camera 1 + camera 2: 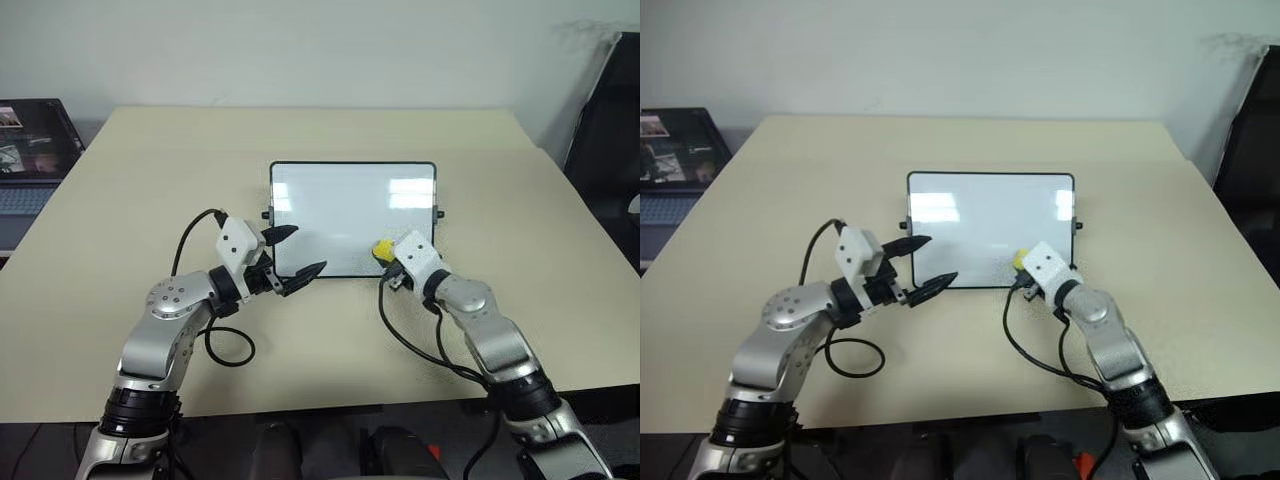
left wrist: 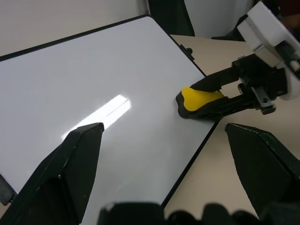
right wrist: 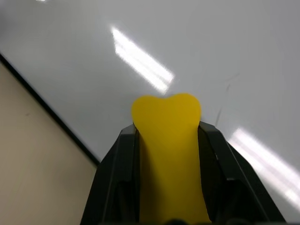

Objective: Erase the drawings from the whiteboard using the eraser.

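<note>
The whiteboard (image 1: 350, 205) stands upright in the middle of the beige table (image 1: 150, 170); its surface looks almost blank. In the right wrist view a faint thin stroke of the drawings (image 3: 219, 112) shows just past the eraser. My right gripper (image 1: 386, 254) is shut on the yellow eraser (image 1: 382, 248), whose dark underside rests against the board near its lower right corner. The eraser (image 2: 199, 97) sits just inside the board's black frame. My left gripper (image 1: 305, 250) stands open in front of the board's lower left corner, with nothing between its fingers.
A laptop (image 1: 28, 160) sits off the table's far left. A black chair (image 1: 610, 130) stands at the right. Black cables (image 1: 225, 345) loop from both wrists over the near table.
</note>
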Controlling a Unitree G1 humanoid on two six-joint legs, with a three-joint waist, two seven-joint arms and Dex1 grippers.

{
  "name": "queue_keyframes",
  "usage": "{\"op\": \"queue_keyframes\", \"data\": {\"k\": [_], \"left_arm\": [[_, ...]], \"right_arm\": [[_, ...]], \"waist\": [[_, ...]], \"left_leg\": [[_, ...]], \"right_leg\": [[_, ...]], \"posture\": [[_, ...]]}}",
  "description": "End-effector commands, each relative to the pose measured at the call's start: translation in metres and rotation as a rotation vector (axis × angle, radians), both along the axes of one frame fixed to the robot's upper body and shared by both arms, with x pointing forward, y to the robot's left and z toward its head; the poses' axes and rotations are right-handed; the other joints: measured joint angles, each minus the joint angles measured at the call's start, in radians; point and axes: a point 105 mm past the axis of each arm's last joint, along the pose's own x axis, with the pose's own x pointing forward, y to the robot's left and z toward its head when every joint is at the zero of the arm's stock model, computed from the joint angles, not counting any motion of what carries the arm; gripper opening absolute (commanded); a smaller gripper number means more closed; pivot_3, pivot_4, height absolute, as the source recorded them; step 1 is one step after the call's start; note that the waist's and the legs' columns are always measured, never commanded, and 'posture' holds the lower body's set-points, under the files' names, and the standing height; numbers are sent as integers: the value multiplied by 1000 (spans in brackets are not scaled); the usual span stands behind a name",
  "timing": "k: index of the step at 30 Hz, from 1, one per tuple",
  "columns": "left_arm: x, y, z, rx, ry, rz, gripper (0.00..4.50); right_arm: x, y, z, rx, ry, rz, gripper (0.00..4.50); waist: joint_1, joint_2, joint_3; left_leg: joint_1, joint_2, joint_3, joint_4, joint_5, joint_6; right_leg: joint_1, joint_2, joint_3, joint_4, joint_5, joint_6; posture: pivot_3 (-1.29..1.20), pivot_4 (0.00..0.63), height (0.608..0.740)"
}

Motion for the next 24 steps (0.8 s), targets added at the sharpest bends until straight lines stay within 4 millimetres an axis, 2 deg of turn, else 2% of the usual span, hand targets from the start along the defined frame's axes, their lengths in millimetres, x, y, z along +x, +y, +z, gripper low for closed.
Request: {"op": "queue_keyframes", "data": {"k": [1, 5, 9, 12, 15, 19, 24], "left_arm": [[-1, -2, 12, -5, -56, -12, 4500], [-2, -3, 12, -7, -54, -21, 4500], [-11, -9, 11, -8, -36, -87, 4500], [-22, -16, 11, 7, -21, -174, 4500], [-33, -24, 10, 28, -1, -260, 4500], [-45, -34, 8, 63, 14, -357, 4500], [-49, -38, 5, 73, 22, -399, 4500]], "right_arm": [[-12, -8, 43, 92, -59, -7, 1272], [-23, -33, 66, 132, -78, -69, 1272], [-32, -74, 69, 111, -63, -192, 1272], [-38, -104, 59, 66, -22, -286, 1272], [-42, -124, 49, 39, 22, -348, 1272], [-47, -142, 28, 16, 97, -402, 1272], [-45, -162, 4, -14, 167, -479, 1272]], "waist": [[5, 1, 1], [15, 2, 4], [19, 1, 5], [18, 1, 6], [16, 3, 7], [12, 3, 7], [13, 4, 7]], "left_leg": [[-4, -1, 1, 0, 0, 0], [-5, -2, 1, -1, -3, -4], [-5, -2, 1, -1, -4, -6], [-5, -3, 2, -1, -4, -6], [-5, -3, 2, -1, -4, -6], [-4, -3, 1, 0, -4, -6], [-4, -3, 1, 0, -4, -6]], "right_leg": [[-4, 1, 0, 0, 0, 0], [-5, 2, 0, -2, -2, 1], [-4, 2, 0, -4, -4, 2], [-4, 2, 1, -4, -5, 2], [-4, 2, 1, -3, -5, 2], [-3, 3, 1, -2, -6, 4], [-3, 3, 1, -2, -6, 4]], "posture": [[0, 150, 740], [0, 150, 740], [0, 150, 740], [0, 150, 740], [0, 150, 740], [0, 150, 740], [0, 150, 740]]}}
